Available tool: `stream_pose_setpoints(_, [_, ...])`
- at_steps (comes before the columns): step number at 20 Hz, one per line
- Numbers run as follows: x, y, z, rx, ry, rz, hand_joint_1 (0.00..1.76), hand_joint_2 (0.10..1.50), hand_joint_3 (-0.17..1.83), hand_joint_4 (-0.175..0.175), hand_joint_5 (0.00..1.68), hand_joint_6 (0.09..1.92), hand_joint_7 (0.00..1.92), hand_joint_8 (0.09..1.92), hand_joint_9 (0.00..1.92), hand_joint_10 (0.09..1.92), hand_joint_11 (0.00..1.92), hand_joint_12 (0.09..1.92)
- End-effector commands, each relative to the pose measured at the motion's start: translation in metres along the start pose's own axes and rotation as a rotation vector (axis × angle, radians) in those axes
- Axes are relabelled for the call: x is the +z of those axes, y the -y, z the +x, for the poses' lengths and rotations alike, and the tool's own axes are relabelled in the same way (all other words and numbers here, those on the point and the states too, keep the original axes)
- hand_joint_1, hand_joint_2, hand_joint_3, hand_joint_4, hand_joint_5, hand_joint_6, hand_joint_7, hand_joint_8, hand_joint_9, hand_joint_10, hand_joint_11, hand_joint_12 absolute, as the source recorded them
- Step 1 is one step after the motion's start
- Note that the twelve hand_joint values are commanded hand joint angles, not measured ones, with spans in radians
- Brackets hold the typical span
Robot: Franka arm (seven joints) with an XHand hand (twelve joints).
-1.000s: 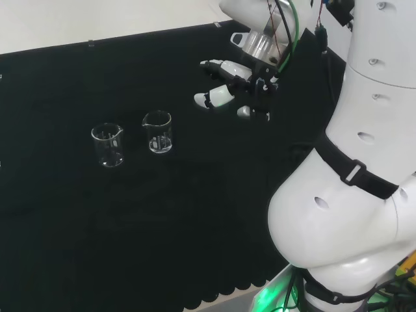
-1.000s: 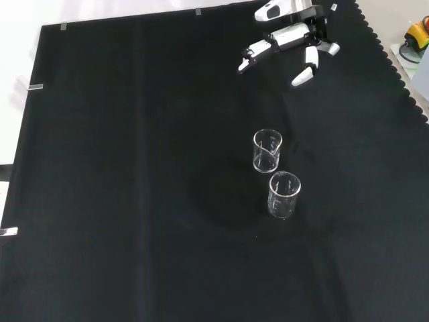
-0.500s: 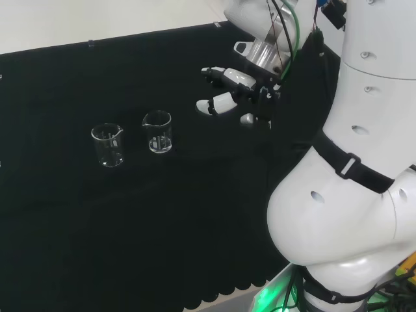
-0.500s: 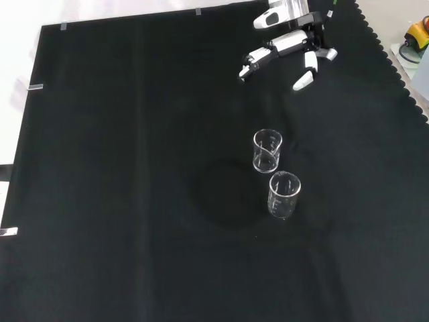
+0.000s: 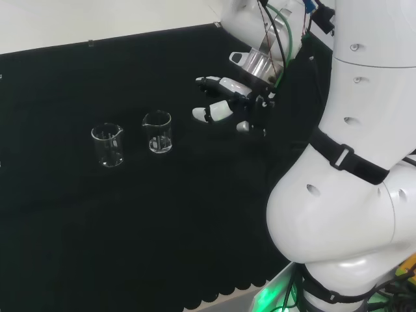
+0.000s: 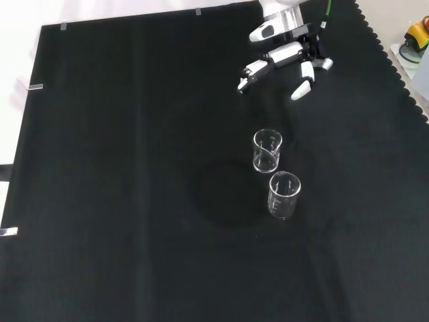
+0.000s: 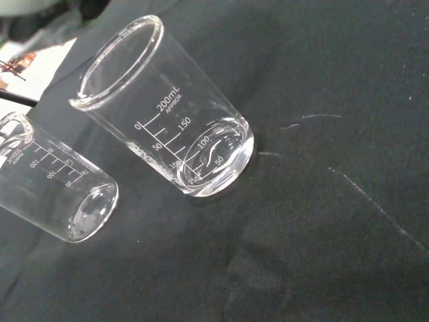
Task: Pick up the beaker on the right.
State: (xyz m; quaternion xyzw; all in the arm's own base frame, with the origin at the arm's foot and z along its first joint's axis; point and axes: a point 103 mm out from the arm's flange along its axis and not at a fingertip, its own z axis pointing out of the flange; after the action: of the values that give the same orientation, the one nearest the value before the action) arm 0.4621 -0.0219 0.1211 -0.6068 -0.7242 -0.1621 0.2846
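Two clear glass beakers stand upright on the black cloth (image 5: 78, 214), close together but not touching. Both look empty. Landmark: the right beaker (image 5: 158, 132) as the head view shows it; in the front view it is the upper one of the pair.

Left beaker (image 5: 108, 145): just beside the right beaker, to its left in the head view, a little nearer the camera. In the front view it sits just below and slightly right of the right beaker.

Hand (image 5: 242, 99): off to the right of the right beaker in the head view, apart from it, raised above the cloth. Fingers (image 5: 214, 112) spread and only slightly bent, pointing toward the beaker. It holds nothing and touches nothing.

Front view: the hand hangs above the right beaker, well clear, near the cloth's top edge.

Wrist view: both beakers lie ahead of the palm, with printed scale marks facing the camera.

Arm (image 5: 351, 195): big white links to the right of the right beaker in the head view.
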Motion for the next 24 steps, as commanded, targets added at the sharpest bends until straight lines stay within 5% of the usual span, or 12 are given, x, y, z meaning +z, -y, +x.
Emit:
stream_pose_setpoints(1, [0.012, -0.015, -0.005, -0.050, -0.019, 0.022, 0.71, 0.36, 0.99, -0.071, 0.22, 0.09, 0.11, 0.67, 0.19, 0.72, 0.00, 1.10])
stream_pose_setpoints(15, [0.024, -0.037, -0.012, -0.148, -0.085, 0.107, 0.76, 0.34, 0.99, -0.060, 0.23, 0.09, 0.15, 0.66, 0.24, 0.71, 0.00, 1.15])
stream_pose_setpoints(24, [0.031, -0.042, -0.005, -0.210, -0.122, 0.109, 0.79, 0.32, 0.99, -0.054, 0.25, 0.09, 0.16, 0.65, 0.24, 0.70, 0.00, 1.16])
